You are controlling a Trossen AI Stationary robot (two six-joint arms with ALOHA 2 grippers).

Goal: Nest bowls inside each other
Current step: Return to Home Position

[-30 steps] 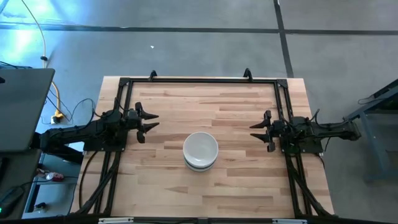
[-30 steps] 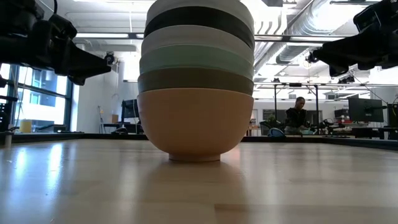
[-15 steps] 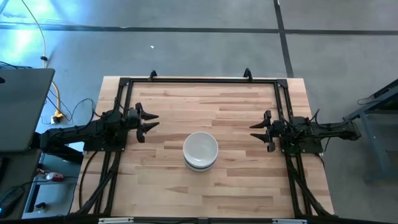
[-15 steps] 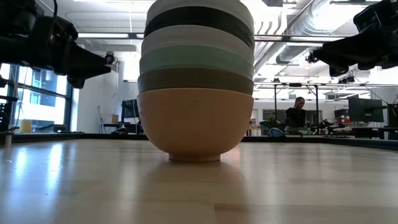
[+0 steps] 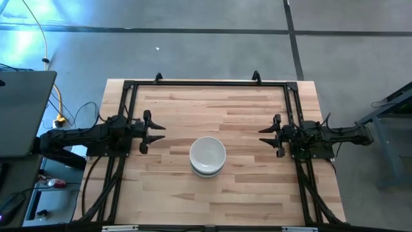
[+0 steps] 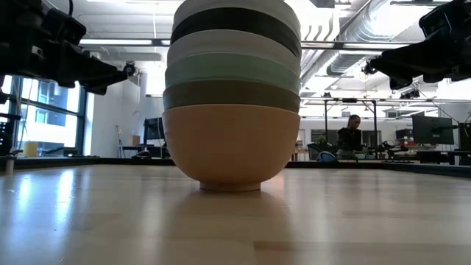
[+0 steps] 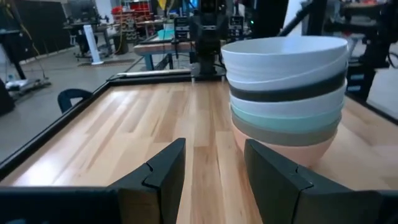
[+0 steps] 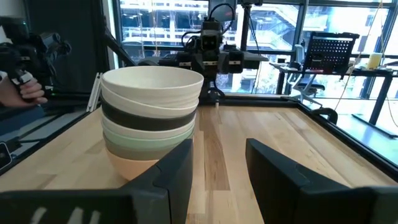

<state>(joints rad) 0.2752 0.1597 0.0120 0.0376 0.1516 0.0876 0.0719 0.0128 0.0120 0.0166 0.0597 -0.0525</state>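
The bowls stand nested in one stack (image 5: 207, 156) at the table's middle, the peach-orange one at the bottom with its foot on the wood (image 6: 230, 184). Above it come grey-taupe, mint green, white, black and white (image 7: 286, 93) (image 8: 152, 118). My left gripper (image 5: 159, 131) (image 6: 110, 73) (image 7: 214, 146) hangs open above the table, left of the stack and apart from it. My right gripper (image 5: 262, 136) (image 6: 375, 66) (image 8: 219, 146) hangs open to the stack's right, also apart from it.
A black frame (image 5: 206, 83) runs along the table's far edge and down both sides behind the arms. Bare wood (image 5: 212, 106) lies all round the stack. A person sits in the room beyond the table (image 6: 353, 136). A person's hand shows past the table's near edge.
My left gripper has swung a little toward the table's near edge, still open. The stack and my right gripper have kept still.
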